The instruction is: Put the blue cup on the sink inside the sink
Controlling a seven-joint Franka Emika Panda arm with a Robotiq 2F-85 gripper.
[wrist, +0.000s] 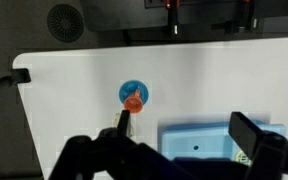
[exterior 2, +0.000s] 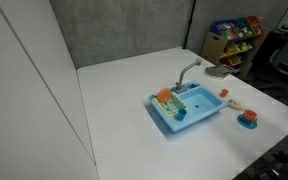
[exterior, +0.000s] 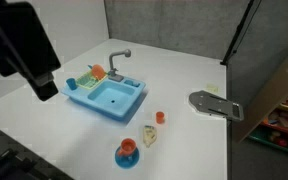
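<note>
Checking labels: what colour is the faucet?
The faucet is grey, clearest in an exterior view.

Blue cup (exterior: 71,84) on sink (exterior: 102,108) corner

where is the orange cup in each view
An exterior view: orange cup bottom centre, in front of the sink.
An exterior view: orange cup far right, right of the sink.
Wrist view: orange cup centre, above-left of the sink.
Shared landmark: the sink.
</note>
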